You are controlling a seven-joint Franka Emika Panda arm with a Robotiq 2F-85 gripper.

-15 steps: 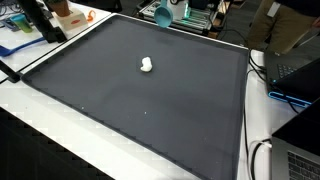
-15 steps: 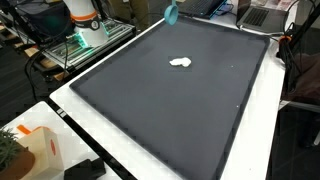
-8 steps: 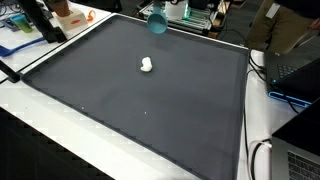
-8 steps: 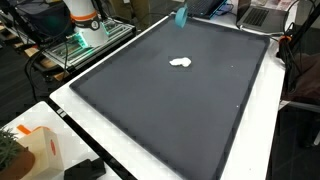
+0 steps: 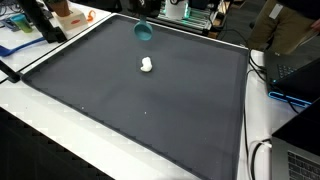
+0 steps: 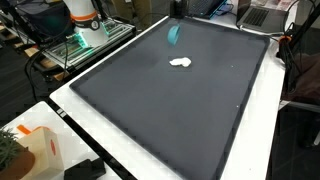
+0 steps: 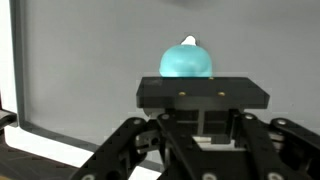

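White tabletop (image 5: pixel 40 115) carries a big dark mat (image 5: pixel 190 100). End effector (image 7: pixel 196 116) clenched on teal cup (image 5: pixel 144 31), held in the air over the mat's far part, tipped sideways. Looks like the carry step; next move calls for lowering toward the white lump. Small white lump (image 5: pixel 147 65) mid-mat, near the cup, only other object there; clutter (image 5: pixel 60 15) sits off-mat

A teal cup (image 5: pixel 144 30) hangs in the air over the far part of a dark mat (image 5: pixel 150 110). A small white lump (image 5: pixel 147 65) lies on the mat, nearer the camera and apart from the cup. The mat covers a white table (image 5: pixel 40 130); a cream box (image 5: pixel 70 14) stands at the far left corner
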